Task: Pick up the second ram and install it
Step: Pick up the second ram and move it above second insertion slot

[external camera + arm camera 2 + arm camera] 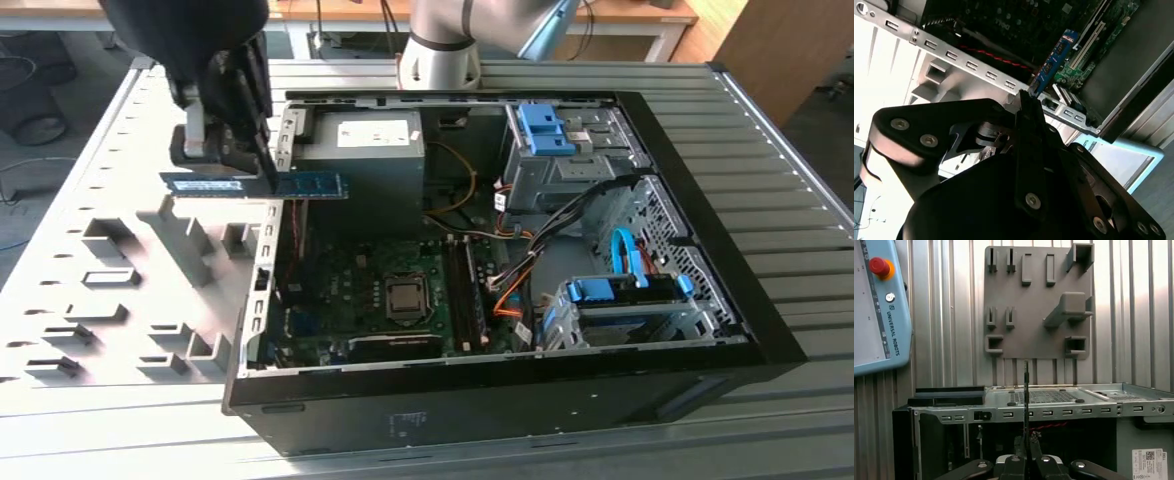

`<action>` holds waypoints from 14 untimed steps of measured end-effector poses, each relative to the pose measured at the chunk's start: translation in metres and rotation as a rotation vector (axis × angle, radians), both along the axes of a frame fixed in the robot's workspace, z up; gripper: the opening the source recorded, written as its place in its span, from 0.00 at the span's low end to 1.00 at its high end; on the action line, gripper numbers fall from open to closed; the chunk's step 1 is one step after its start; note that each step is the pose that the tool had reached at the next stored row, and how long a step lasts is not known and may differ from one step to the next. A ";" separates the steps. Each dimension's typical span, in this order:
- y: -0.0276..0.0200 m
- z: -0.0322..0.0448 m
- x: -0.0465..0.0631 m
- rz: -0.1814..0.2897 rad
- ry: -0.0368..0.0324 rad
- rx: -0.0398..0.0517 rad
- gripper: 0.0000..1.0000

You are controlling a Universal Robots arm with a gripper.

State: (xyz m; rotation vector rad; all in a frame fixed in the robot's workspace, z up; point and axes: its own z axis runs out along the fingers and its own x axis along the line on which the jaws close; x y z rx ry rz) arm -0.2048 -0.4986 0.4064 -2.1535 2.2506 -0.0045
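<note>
I am gripping the second ram (314,184) tight in my claw (251,172).
It is sticking out level to both sides of my claw, hanging over the open computer case's (467,420) side wall below, with the grey fixture plate (60,290) lying beside it on the counter (787,170).

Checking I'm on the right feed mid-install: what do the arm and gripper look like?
The arm is silver-grey with a pale blue joint cap. The gripper is black, built of flat linkage bars joined by silver bolts, with slim black fingers.
</note>
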 end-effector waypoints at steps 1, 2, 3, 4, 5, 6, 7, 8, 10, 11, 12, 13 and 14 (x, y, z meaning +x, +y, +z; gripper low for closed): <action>0.0000 0.0000 0.002 0.000 0.0000 0.0000 0.14; 0.0000 0.0000 0.004 0.000 0.0000 0.0001 0.14; 0.0000 0.0000 0.006 0.000 0.0001 0.0000 0.14; 0.0000 0.0000 0.008 0.000 0.0001 0.0001 0.14; 0.0000 0.0000 0.011 0.000 0.0001 0.0001 0.14; 0.0000 0.0000 0.013 0.000 0.0001 0.0000 0.14; 0.0000 0.0000 0.015 0.000 0.0002 0.0000 0.14; 0.0000 0.0000 0.017 0.000 0.0002 0.0001 0.14; 0.0000 0.0000 0.021 0.000 0.0003 0.0000 0.14; 0.0000 -0.0001 0.024 0.000 0.0003 0.0001 0.14; 0.0000 0.0000 0.026 0.000 0.0004 0.0000 0.14; 0.0000 0.0000 0.028 0.000 0.0005 0.0000 0.14; 0.0000 0.0000 0.031 0.000 0.0006 0.0000 0.14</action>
